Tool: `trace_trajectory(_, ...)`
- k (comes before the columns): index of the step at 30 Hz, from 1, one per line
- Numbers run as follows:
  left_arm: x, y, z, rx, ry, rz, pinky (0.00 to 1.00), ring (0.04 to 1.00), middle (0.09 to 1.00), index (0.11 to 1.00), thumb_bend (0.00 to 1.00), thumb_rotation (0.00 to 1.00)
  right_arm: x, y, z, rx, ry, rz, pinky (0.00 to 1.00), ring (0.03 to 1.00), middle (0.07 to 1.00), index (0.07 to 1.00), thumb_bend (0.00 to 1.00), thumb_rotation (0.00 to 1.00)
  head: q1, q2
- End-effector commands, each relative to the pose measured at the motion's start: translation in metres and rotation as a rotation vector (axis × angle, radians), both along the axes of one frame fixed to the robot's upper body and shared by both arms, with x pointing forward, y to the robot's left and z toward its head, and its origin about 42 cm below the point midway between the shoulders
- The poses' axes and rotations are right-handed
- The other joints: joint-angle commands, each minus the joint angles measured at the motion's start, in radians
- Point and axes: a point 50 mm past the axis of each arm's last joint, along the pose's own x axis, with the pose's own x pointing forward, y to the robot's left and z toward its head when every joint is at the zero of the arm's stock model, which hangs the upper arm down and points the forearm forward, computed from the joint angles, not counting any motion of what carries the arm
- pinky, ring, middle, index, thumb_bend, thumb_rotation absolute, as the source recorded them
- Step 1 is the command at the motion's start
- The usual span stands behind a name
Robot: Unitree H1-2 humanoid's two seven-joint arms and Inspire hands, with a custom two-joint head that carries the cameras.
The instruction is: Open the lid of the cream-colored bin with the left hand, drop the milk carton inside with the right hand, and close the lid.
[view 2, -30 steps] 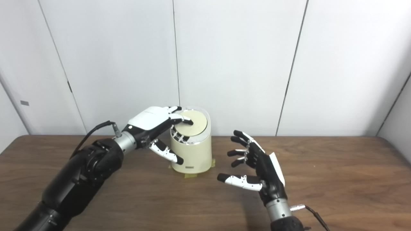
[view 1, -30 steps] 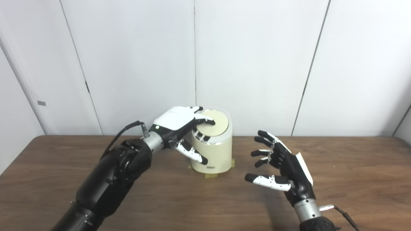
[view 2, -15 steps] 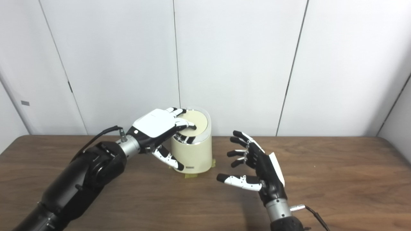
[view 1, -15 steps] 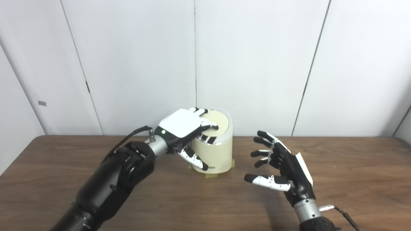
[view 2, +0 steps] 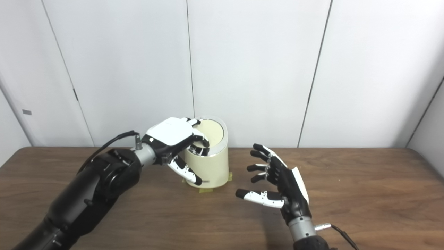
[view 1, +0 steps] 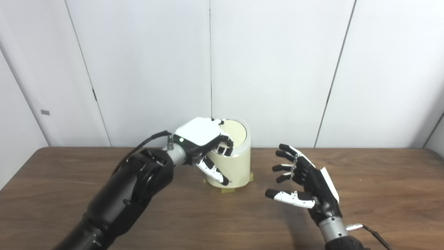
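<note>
The bin [view 1: 231, 159] stands at frame centre on the table [view 1: 381, 194]. The left hand [view 1: 201, 137] lies on its lid [view 1: 236, 133], fingers curled over the near-left rim, gripping nothing I can confirm. The right hand [view 1: 305, 184] hovers lower right, fingers spread, empty. No carton is visible.

A bare lab or test room is showing here: plain white wall panels [view 1: 270, 69] are backing a wooden bench [view 1: 381, 180], with cabled robot arms [view 1: 121, 194] working over it.
</note>
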Motion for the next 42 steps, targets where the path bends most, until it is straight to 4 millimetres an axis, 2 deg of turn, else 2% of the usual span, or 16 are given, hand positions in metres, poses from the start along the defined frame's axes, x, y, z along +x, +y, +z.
trace_trajectory(1,-0.001,0.006,-0.025,0.097,0.156,0.055,1.0,0.949,0.762,0.705,0.9,0.34,0.005,-0.001,0.023,0.006,-0.089,0.006,0.5,0.657,0.811,0.82,0.75,0.17,-0.001,0.001)
trace_trajectory(5,-0.002,0.007,-0.028,0.101,0.189,0.068,1.0,0.923,0.755,0.677,0.92,0.33,0.004,-0.002,0.024,0.013,-0.084,0.007,0.51,0.662,0.814,0.82,0.76,0.17,0.002,0.004)
trace_trajectory(12,-0.003,0.008,-0.027,0.077,0.147,0.043,1.0,0.94,0.765,0.696,0.91,0.35,0.003,-0.002,0.024,0.013,-0.072,0.002,0.52,0.662,0.813,0.819,0.75,0.15,0.004,0.003)
trace_trajectory(18,-0.012,0.013,-0.023,-0.094,-0.031,-0.031,1.0,0.926,0.78,0.779,0.83,0.34,0.004,-0.001,0.024,0.008,-0.078,0.004,0.51,0.656,0.811,0.819,0.75,0.16,0.004,0.001)
trace_trajectory(20,-0.016,0.015,-0.022,-0.16,-0.089,-0.039,1.0,0.951,0.822,0.831,0.8,0.33,0.004,-0.001,0.024,0.004,-0.082,0.004,0.51,0.653,0.811,0.821,0.74,0.16,0.004,0.0)
trace_trajectory(26,-0.029,0.026,-0.015,-0.408,-0.227,0.009,1.0,0.999,0.907,0.922,0.73,0.33,0.004,-0.002,0.023,0.006,-0.084,0.004,0.5,0.657,0.814,0.823,0.73,0.15,0.007,-0.001)
trace_trajectory(30,-0.036,0.04,-0.016,-0.577,-0.246,0.044,0.99,0.994,0.926,0.941,0.7,0.32,0.005,-0.003,0.023,0.003,-0.088,0.003,0.5,0.656,0.812,0.822,0.74,0.15,0.011,-0.002)
trace_trajectory(32,-0.043,0.052,-0.021,-0.722,-0.238,0.068,0.84,0.94,0.919,0.93,0.7,0.29,0.005,-0.003,0.023,0.002,-0.088,0.004,0.51,0.659,0.814,0.822,0.74,0.16,0.013,-0.003)
trace_trajectory(33,-0.047,0.057,-0.026,-0.794,-0.224,0.083,0.8,0.92,0.913,0.923,0.71,0.28,0.005,-0.004,0.023,0.003,-0.087,0.003,0.5,0.658,0.814,0.821,0.74,0.16,0.013,-0.004)
trace_trajectory(37,-0.069,0.077,-0.049,-1.054,-0.129,0.173,0.75,0.883,0.9,0.903,0.71,0.28,0.005,-0.004,0.022,-0.007,-0.091,0.004,0.5,0.659,0.815,0.822,0.73,0.12,0.016,-0.004)
trace_trajectory(40,-0.086,0.093,-0.068,-1.248,-0.027,0.222,0.72,0.862,0.889,0.898,0.71,0.24,0.006,-0.005,0.022,-0.038,-0.103,0.0,0.49,0.658,0.814,0.825,0.73,0.15,0.015,-0.005)
trace_trajectory(42,-0.097,0.104,-0.083,-1.338,0.018,0.25,0.67,0.798,0.835,0.873,0.72,0.26,0.006,-0.006,0.022,-0.047,-0.106,0.002,0.48,0.654,0.81,0.824,0.74,0.16,0.013,-0.003)
